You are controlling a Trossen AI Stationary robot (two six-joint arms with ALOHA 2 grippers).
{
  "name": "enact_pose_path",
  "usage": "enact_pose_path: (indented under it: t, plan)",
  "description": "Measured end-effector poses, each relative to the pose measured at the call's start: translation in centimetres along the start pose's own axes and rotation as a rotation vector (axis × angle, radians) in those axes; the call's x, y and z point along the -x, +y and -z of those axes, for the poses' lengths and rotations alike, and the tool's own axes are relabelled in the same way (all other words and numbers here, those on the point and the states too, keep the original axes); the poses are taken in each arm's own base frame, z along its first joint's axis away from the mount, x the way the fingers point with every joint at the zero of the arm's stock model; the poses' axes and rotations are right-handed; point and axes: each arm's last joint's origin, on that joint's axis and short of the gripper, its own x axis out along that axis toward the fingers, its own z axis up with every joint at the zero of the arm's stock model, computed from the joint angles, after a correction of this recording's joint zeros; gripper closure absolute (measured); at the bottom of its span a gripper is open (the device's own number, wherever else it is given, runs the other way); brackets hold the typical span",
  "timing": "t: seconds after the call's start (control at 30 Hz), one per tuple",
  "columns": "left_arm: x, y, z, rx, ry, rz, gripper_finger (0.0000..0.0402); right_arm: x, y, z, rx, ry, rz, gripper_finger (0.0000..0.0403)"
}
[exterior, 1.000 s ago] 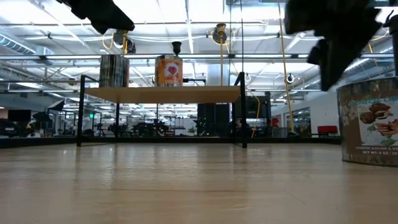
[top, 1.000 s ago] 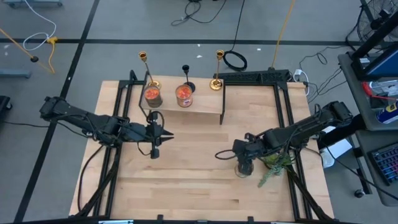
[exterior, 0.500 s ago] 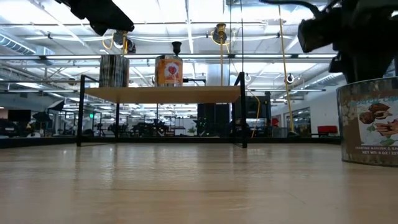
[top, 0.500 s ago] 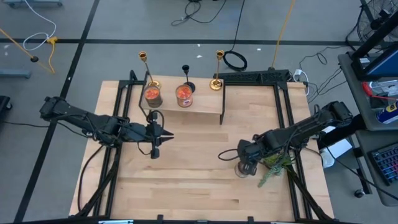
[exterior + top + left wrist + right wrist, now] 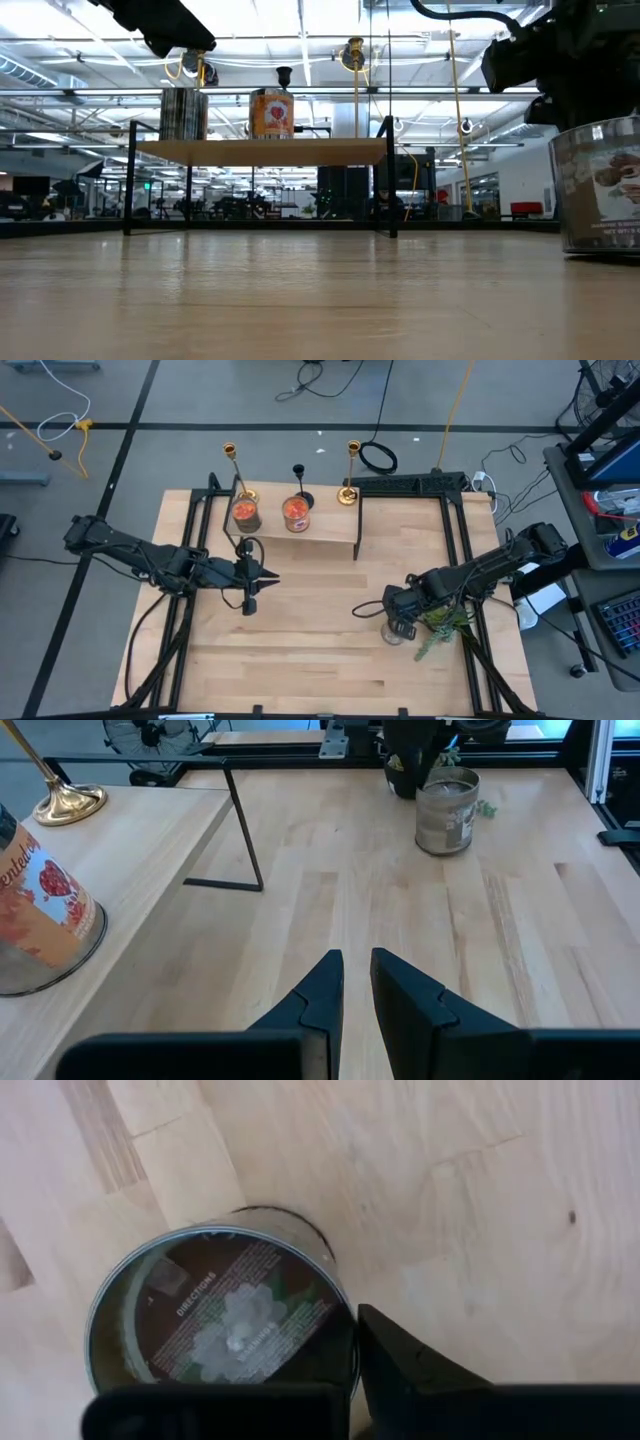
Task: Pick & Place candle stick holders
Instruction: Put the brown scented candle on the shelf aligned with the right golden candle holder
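- Candle stick holders stand in a row along the far edge of the raised wooden shelf [image 5: 330, 530], which sits at the far side of the tabletop [image 5: 300, 650]; left gold holder [image 5: 233, 468] at the shelf's far left corner, black holder [image 5: 300, 482] near the middle of that edge, right gold holder [image 5: 350, 472] at the far right corner
- Two cans share the shelf: dark can [image 5: 246, 515] just in front of the left gold holder, red-labelled can [image 5: 295, 514] just in front of the black holder
- Left gripper [image 5: 254, 575] hangs over the tabletop near the shelf's front left part; the left wrist view shows its fingers [image 5: 318, 995] nearly together with a narrow gap, holding nothing
- Right gripper [image 5: 398, 622] is near the tabletop's right edge, over a grey tin [image 5: 397, 632] standing on the wood; the right wrist view looks down into the tin's open top [image 5: 222, 1325] with one finger [image 5: 400, 1360] beside it; whether the fingers grip the tin I cannot tell
- Small green plant [image 5: 440, 628] sits just right of the tin
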Motion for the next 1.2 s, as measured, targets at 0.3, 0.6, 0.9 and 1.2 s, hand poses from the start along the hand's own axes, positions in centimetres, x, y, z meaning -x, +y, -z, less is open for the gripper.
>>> enact_pose_path:
  t: [0.3, 0.6, 0.9, 1.2]
  plan:
    - [0.0, 0.0, 0.0, -0.021, -0.002, 0.000, 0.0341, 2.5, 0.6, -1.8, -0.014, -0.069, -0.064, 0.0397]
    - [0.0, 0.0, -0.1, -0.021, -0.006, 0.001, 0.0341, 12.8, 0.9, -7.5, 0.237, -0.559, 0.033, 0.0400]
    - [0.0, 0.0, -0.1, -0.018, -0.006, 0.000, 0.0341, 17.0, -2.7, -14.2, 0.264, -0.959, 0.191, 0.0401]
    - [0.0, 0.0, 0.0, -0.022, 0.002, -0.001, 0.0341, 14.5, -10.7, -16.9, -0.032, -0.638, 0.303, 0.0402]
